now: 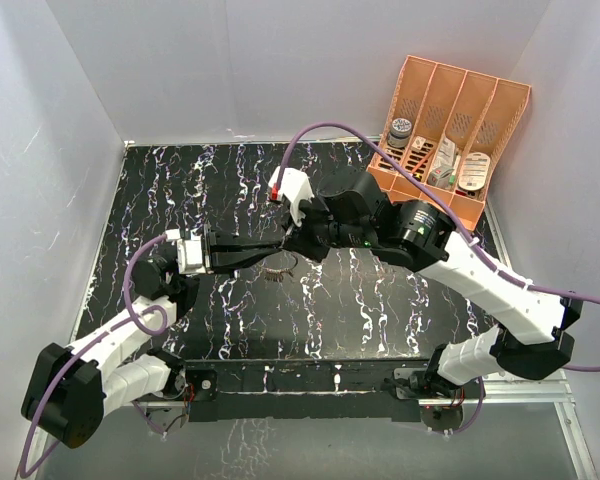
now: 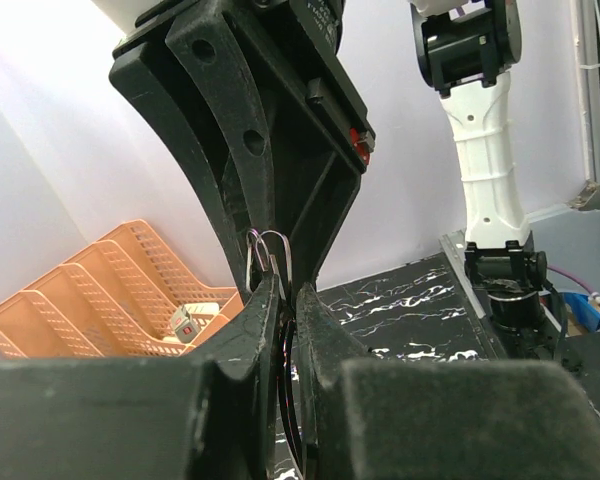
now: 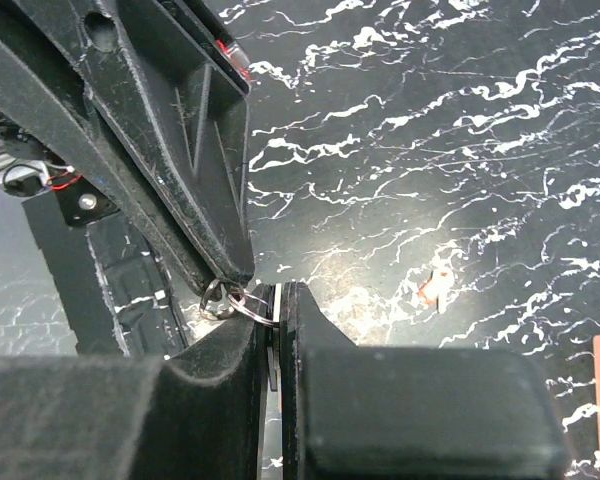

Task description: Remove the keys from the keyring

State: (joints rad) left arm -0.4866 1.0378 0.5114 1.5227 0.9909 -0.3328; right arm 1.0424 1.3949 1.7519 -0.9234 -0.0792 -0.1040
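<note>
Left gripper (image 2: 280, 292) clamped on keyring, right gripper (image 3: 277, 298) on a key, keys (image 1: 277, 271) dangled below. Separation step; next likely needed coil pried, key slid.

Bright, even light; wall (image 2: 50, 150) glares white (left wrist view); nearest foreground soft, unfocused.
</note>
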